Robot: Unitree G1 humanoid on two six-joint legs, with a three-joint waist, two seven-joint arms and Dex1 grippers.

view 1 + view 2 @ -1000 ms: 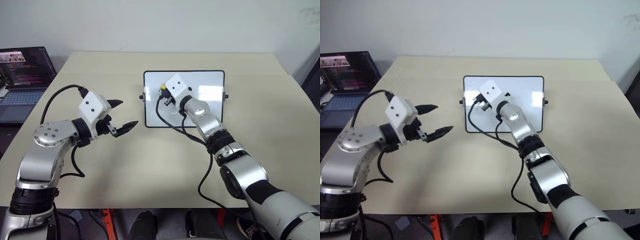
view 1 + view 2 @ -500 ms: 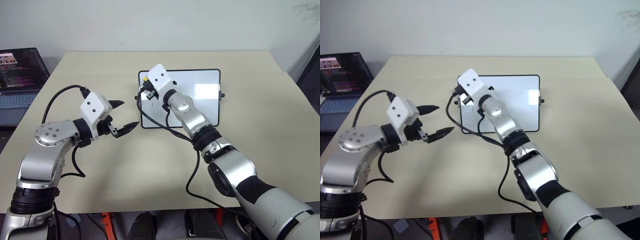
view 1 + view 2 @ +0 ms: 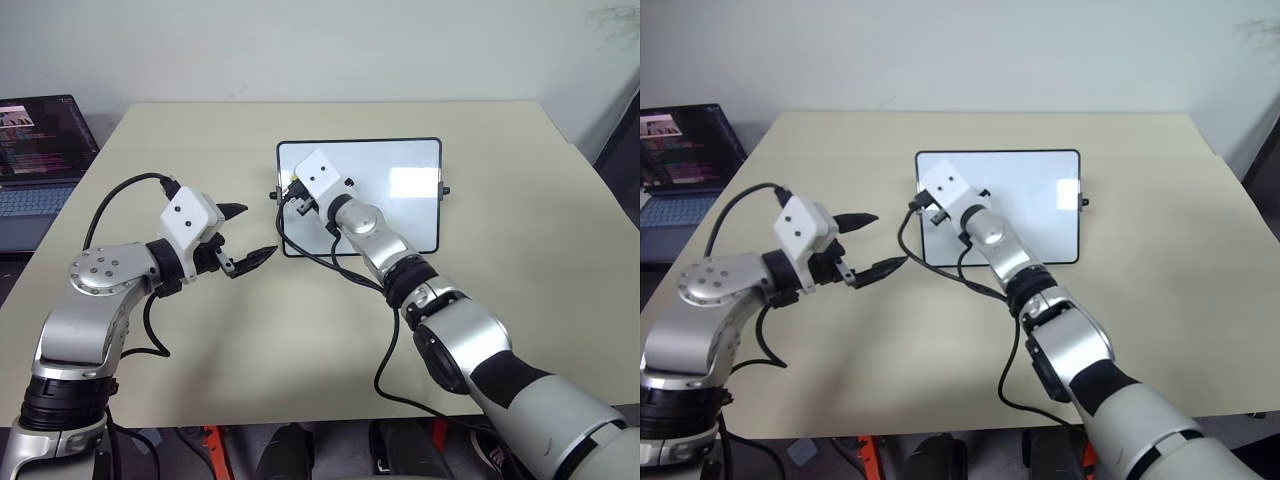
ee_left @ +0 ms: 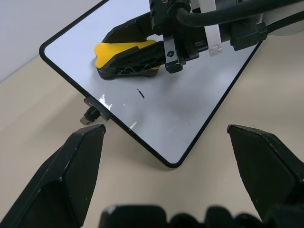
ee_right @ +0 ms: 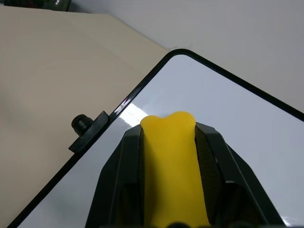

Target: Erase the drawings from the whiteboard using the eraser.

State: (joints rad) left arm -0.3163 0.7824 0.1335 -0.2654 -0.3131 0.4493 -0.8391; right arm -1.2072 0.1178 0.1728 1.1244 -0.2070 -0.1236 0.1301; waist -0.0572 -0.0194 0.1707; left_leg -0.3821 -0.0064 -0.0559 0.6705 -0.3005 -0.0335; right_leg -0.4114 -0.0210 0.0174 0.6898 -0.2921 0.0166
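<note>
The whiteboard (image 3: 400, 195) lies on the table (image 3: 300, 320), toward its far side. The right gripper holds the eraser (image 4: 124, 53) on the board near its left edge (a small mark (image 4: 140, 92) lies just beside it). A laptop (image 3: 40, 160) stands off the table's left.

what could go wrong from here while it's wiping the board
The small black mark on the glossy white black-framed whiteboard lies beside the yellow block eraser, so a pass could miss it. The right end effector works near the board's left edge; a sideways push may slide the unsecured board, since the open left end effector hangs clear of it.
</note>
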